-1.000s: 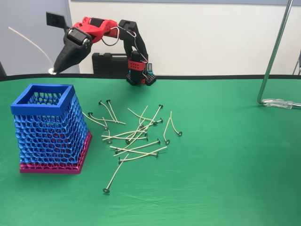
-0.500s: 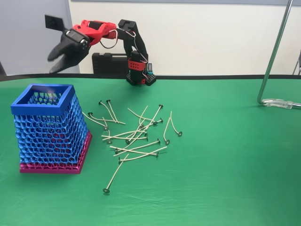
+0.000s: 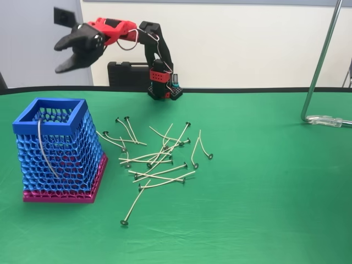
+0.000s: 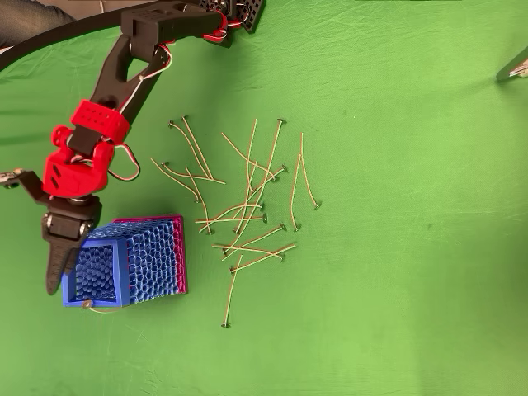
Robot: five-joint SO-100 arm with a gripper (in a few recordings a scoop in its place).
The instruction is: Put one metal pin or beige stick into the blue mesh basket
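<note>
Fixed view: we see the pincer (image 3: 67, 54) spread apart, empty, above the basket (image 3: 50, 123); one stick (image 3: 43, 144) is in front of it, dropped there we judge. Other sticks (image 3: 159, 157) litter the desk (image 3: 264, 181).

One blue mesh basket (image 3: 58, 151) with one stick (image 3: 44, 149) in front of it. Roughly sixteen more beige sticks (image 3: 159, 157) in a loose pile; exact count unclear where overlapping. One black case (image 3: 127, 74). One metal stand (image 3: 322, 66).
</note>
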